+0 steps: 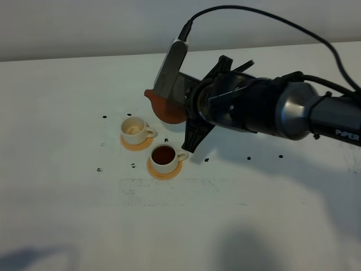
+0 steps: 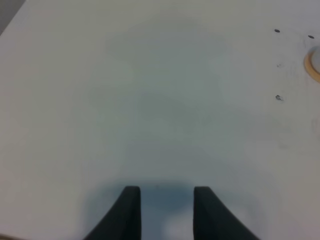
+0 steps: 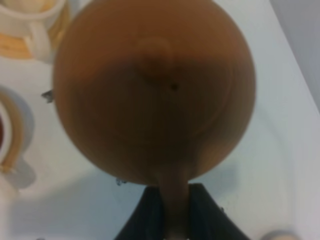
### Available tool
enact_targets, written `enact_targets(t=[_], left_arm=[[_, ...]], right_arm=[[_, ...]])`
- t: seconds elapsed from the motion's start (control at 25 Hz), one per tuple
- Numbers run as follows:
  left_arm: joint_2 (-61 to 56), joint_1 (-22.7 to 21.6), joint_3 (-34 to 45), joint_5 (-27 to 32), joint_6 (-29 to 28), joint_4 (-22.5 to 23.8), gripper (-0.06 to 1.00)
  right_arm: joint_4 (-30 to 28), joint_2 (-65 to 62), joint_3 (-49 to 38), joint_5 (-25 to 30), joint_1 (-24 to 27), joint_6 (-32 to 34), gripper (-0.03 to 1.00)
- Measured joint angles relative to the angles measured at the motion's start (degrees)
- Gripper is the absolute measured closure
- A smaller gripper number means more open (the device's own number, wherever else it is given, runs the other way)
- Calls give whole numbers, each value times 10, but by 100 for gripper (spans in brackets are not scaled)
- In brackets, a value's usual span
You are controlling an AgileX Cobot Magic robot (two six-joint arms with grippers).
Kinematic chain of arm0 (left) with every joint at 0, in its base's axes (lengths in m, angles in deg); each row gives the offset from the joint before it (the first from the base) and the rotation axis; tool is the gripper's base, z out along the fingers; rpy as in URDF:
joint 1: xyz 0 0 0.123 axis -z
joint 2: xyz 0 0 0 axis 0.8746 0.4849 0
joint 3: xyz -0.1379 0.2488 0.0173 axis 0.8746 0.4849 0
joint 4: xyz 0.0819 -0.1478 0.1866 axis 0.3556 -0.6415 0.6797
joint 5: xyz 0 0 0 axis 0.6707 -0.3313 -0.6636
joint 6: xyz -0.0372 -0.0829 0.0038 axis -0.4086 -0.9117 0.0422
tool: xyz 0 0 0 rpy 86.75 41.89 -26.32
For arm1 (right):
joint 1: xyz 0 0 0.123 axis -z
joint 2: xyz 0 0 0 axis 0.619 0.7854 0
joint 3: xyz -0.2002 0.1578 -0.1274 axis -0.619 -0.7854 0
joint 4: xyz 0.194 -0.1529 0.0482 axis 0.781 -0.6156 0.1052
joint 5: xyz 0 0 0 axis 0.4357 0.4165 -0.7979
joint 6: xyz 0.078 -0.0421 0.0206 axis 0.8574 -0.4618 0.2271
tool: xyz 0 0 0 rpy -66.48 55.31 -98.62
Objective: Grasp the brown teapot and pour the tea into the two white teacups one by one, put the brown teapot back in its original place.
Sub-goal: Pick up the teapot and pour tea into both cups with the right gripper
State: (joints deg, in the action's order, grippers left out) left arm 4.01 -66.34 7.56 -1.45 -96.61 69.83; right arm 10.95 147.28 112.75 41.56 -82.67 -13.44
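Fingers [image 3: 149, 216] of the right gripper [image 3: 174, 207] are pressing tight from both sides on the loop handle [image 3: 173, 187] of the brown teapot [image 1: 167, 106], so this tool is gripping the pot with no gap showing. In the high view the pot is sitting under the wrist camera housing [image 1: 171, 66], and its spout [image 1: 148, 94] is pointing toward 9 o'clock. The knobbed lid [image 3: 156, 59] is facing the right wrist camera. The pot appears to be hanging clear of the table [image 1: 67, 197], though this cannot be confirmed.

The first white teacup [image 1: 134, 129] is standing at 7 o'clock from the pot on an orange coaster [image 1: 137, 146] and is showing a cream interior. The second white teacup [image 1: 164, 156] is standing at 6 o'clock from the pot, on its own orange coaster [image 1: 165, 173], at 4 o'clock from the first cup. It is holding the tea [image 1: 164, 153], a dark reddish-brown fill.

The left gripper [image 2: 166, 210] is hovering over bare table with its two fingers parted and nothing between them. Small dark specks [image 1: 105, 117] are lying scattered around the cups.
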Motion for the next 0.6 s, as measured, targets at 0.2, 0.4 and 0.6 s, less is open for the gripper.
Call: enact_targets(t=[0.2,0.4,0.6], left_arm=[[0,0,0,0,0,0,69],[0,0,0,0,0,0,69],[0,0,0,0,0,0,69]], right_arm=[[-39,14,0,-4,-11,-1,87],[-90,23,0,-12,-19,-1,87],[-145,27,0,-16,-20,-1,87]])
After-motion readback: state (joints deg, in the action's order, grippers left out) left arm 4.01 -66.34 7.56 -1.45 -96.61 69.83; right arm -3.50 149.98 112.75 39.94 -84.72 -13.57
